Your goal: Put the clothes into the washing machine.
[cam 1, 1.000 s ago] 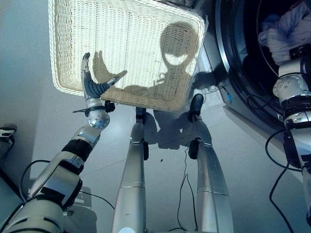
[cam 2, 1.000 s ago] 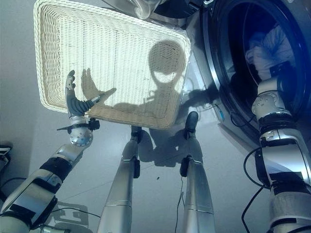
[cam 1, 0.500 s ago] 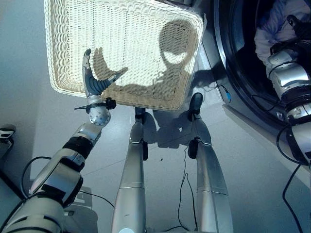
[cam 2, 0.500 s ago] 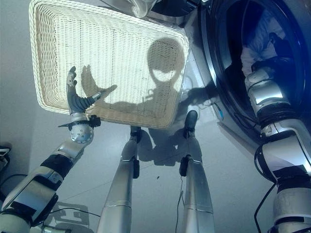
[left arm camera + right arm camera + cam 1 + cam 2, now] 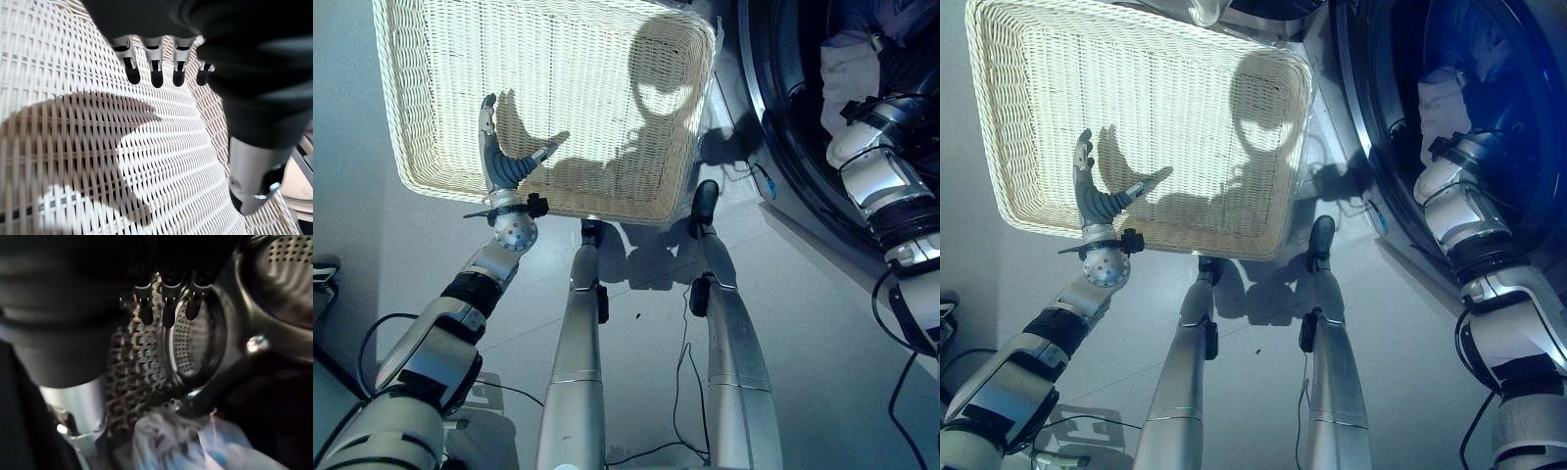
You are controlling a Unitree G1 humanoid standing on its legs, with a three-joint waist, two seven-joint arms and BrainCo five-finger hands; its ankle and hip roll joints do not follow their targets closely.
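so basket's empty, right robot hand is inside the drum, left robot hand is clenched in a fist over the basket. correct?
Not a fist. The left wrist view shows the left robot hand with fingers straight, open over the empty basket. The right robot hand is inside the drum, as you said.

R hand (image 5: 164,308) hidden inside washer drum (image 5: 195,342) in eye views; basket (image 5: 558,98) top cut off.

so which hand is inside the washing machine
The right hand, reaching into the drum above the pale clothes; the left hand hovers over the wicker basket.
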